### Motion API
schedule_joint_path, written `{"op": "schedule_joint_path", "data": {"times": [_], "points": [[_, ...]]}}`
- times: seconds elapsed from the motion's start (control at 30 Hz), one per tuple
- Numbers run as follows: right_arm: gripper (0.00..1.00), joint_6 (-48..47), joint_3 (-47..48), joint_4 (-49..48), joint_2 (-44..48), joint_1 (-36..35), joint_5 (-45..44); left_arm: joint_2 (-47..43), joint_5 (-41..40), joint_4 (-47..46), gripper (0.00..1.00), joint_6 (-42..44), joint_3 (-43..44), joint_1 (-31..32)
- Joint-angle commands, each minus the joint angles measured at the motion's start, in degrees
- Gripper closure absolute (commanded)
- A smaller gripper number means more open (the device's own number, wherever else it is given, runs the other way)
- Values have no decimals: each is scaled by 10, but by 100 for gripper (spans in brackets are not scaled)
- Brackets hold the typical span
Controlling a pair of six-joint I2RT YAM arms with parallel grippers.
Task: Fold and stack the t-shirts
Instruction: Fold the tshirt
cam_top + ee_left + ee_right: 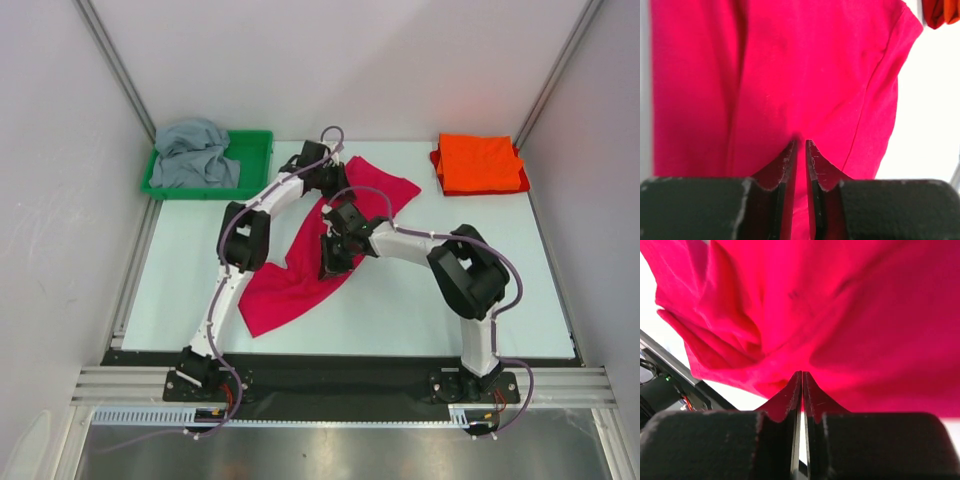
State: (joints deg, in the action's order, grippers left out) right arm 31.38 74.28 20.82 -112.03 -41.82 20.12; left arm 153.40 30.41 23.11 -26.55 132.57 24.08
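T-shirts: one crimson-pink (290,290), one orange (480,165), one grey (195,155)

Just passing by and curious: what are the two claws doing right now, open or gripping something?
Left gripper: closed, pinching the pink t-shirt.
Right gripper: closed on the same t-shirt.

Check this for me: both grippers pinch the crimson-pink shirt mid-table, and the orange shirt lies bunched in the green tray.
Wrong shirt: the top external view shows the grey t-shirt bunched in the green tray. The orange t-shirt lies folded at the far right.
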Motion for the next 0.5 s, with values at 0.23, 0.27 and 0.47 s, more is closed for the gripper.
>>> {"op": "schedule_joint_path", "data": {"times": [0.23, 0.27, 0.47], "points": [[96, -32, -20, 54, -12, 4, -39, -24, -98, 87, 89, -33, -26, -62], [96, -37, -32, 59, -6, 11, -46, -30, -109, 82, 89, -45, -39, -64], [95, -95, -70, 84, 10, 115, -52, -67, -127, 2, 88, -62, -82, -54]]}}
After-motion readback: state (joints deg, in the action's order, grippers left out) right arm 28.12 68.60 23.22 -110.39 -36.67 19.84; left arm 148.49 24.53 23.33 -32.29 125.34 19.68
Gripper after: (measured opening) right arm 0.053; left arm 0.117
